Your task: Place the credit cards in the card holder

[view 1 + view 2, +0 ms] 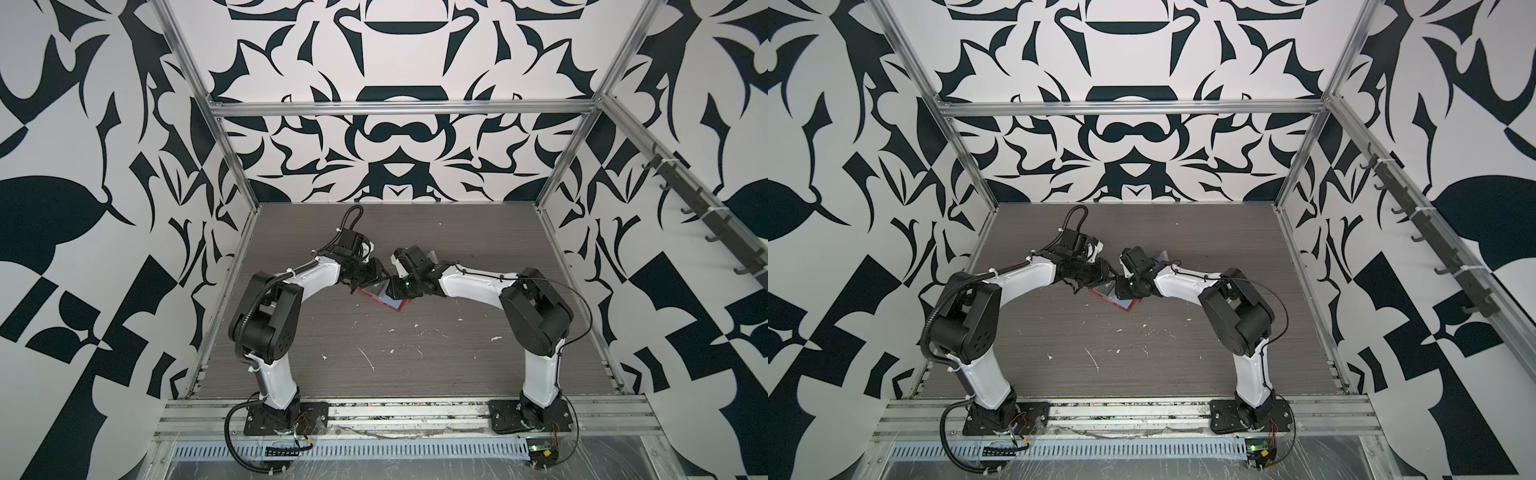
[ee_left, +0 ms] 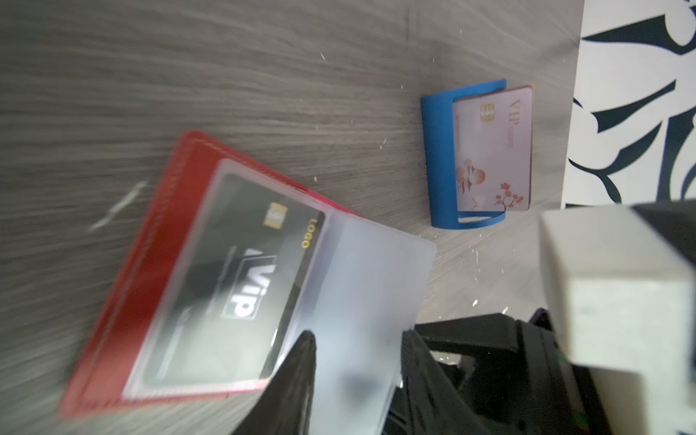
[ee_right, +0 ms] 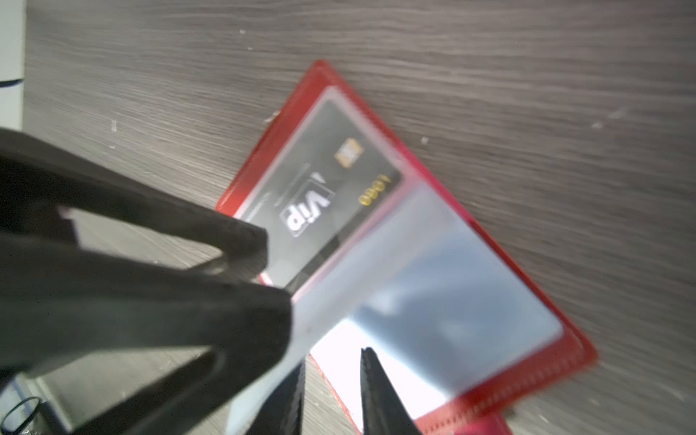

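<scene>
The red card holder (image 2: 124,320) lies open on the table, seen in both top views (image 1: 400,307) (image 1: 1128,306). A black credit card (image 2: 244,286) marked VIP sits in its clear pocket (image 3: 320,188). A pale blue leaf or card (image 3: 444,297) covers the other half; I cannot tell which it is. My left gripper (image 2: 357,346) is open just above that pale leaf (image 2: 361,286), gripping nothing. My right gripper (image 3: 331,376) is open over the holder's near edge. A pinkish white credit card (image 2: 493,150) stands in a blue rack (image 2: 438,162).
The blue rack (image 1: 433,254) stands just behind the right arm's wrist, toward the back wall. The two grippers meet tip to tip over the holder, the left gripper's black body (image 3: 150,282) filling much of the right wrist view. White flecks dot the grey wood table (image 1: 374,361).
</scene>
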{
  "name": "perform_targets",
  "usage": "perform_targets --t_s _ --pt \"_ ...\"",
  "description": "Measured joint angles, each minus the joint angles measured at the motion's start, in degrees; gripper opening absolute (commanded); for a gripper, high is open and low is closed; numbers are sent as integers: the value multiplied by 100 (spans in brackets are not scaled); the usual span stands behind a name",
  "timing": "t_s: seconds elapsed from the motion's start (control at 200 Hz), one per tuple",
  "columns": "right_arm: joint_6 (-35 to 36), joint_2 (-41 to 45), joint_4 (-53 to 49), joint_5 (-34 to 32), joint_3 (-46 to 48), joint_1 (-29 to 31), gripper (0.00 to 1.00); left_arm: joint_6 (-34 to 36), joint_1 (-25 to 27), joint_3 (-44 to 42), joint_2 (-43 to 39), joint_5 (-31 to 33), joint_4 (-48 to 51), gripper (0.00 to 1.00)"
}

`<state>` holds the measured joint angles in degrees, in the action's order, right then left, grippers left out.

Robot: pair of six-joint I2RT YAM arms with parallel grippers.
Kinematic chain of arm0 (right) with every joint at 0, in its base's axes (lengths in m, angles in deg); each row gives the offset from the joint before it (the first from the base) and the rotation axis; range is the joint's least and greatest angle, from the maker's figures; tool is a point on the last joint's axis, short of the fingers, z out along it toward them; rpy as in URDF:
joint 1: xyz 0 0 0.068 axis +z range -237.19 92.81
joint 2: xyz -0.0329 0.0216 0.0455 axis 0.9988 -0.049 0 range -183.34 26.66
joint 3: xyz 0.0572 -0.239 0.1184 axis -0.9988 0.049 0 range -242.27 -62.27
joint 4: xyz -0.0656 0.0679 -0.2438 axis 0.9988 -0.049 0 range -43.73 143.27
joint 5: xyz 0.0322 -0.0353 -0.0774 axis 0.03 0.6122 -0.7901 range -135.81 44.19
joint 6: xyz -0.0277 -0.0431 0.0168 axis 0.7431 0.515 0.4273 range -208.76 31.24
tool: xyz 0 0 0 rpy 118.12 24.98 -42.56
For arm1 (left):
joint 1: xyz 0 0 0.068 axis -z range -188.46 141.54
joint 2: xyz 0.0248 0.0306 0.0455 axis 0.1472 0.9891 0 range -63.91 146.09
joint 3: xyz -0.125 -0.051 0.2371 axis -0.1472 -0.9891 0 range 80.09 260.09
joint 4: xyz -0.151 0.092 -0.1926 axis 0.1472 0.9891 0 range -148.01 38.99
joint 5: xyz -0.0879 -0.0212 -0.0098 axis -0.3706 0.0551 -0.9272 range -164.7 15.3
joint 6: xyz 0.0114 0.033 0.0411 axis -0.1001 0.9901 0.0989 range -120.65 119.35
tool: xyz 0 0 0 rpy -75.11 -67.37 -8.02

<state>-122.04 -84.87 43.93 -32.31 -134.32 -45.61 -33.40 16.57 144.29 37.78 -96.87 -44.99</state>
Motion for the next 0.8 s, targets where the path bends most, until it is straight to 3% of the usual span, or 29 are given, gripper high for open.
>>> perform_targets --t_s 0.28,0.565,0.8 --pt "0 -306 120 129 -118 0 40 120 0 -197 -321 592 79 42" --pt "11 -308 -7 -155 -216 2 56 195 -13 -201 -321 1056 186 47" --pt "33 -487 -153 -304 -498 2 54 122 -170 -413 -341 1305 151 51"
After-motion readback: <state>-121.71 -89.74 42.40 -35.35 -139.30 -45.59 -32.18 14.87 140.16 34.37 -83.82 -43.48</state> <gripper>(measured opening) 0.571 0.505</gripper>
